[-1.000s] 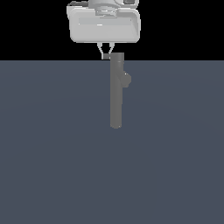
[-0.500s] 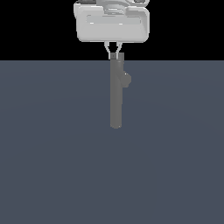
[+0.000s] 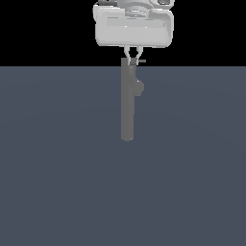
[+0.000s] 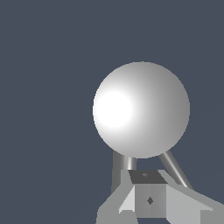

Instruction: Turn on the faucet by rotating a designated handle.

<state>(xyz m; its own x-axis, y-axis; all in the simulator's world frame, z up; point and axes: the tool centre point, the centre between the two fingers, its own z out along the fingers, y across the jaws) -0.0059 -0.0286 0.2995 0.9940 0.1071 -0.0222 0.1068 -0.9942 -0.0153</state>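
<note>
Since a second ago the arm's white head has slid toward the exterior view's right, from left of the column to roughly above it, and the pincer [image 3: 133, 54] now hangs just over the top of the faucet [image 3: 127, 105]. In the exterior view the faucet stands upright near the middle of the dark grey-blue desk [image 3: 57, 168], a slim matte grey column with its top end reaching the desk's far edge against the black background. A short rounded stub [image 3: 138, 87] sticks out of the column toward the exterior view's right, in its upper third. The handle [image 3: 140, 61] shows only as a thin dark sliver poking out to the exterior view's right at the column's top, right beside the pincer's tip. The two pale fingers [image 3: 127, 52] reach down with a narrow gap between them; they look close together, but whether they are clenched on the handle or merely beside it I cannot tell. In the wrist view a large pale rounded shape [image 4: 141, 109] with a bright highlight fills the middle, seen end-on against the desk [image 4: 43, 65]; two thin grey rods run out from under it toward the pincer [image 4: 149, 200], whose grey blocky fingers [image 4: 183, 205] sit at the picture's edge. Which rod is the handle cannot be told from that view.
</note>
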